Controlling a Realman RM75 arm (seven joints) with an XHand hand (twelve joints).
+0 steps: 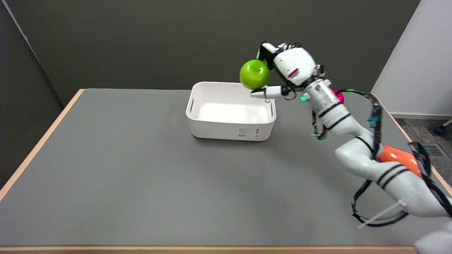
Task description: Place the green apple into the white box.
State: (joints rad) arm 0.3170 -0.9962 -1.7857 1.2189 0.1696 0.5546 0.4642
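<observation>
Partly hidden behind the right arm [356, 155], a pink object [338, 96] and an orange object [399, 158] lie on the grey table [141, 183]; neither can be made out in full, and the arm itself is cut off at the picture's lower right edge. Up in the air, the right hand [287, 72] grips one green apple [254, 74], fingers curled over its top and far side and a single finger stretched beneath it. That apple hangs over the far right corner of the one white box [231, 111], not touching it. This open-topped box sits on the table with a slot handle in each short end and a small printed label on its near wall; the print is too small to read.
</observation>
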